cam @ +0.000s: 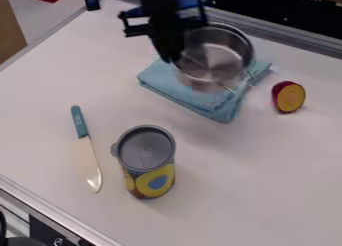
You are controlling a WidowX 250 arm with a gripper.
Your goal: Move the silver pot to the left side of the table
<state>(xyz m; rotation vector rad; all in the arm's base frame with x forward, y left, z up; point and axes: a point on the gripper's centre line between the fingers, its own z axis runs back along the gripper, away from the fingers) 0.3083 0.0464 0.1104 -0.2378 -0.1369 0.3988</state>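
Silver pot (214,60), over a folded blue cloth (163,82) in the upper middle of the camera view, has the black gripper (172,56) at its rim. The gripper hangs down from the top edge and meets the pot on the side toward the left of the view, its dark tip overlapping the rim there. It is pinching the metal; the tip is a dark, blurred shape. The pot's mouth faces up and its shiny inside shows. Its base is raised above the cloth.

The cloth lies on the white table (267,175), its folded edges reaching out below the pot and to both sides of it. Right of the cloth, near it but apart, a cut piece of produce (290,97) stands on edge, red skin around a yellow-orange face. Below the cloth, well apart from the pot, a can (148,162) with a grey top and a yellow and blue side stands upright. Left of the can and just beside it lies a knife (85,147), its blue handle pointing up the view and its blade down toward the lower edge
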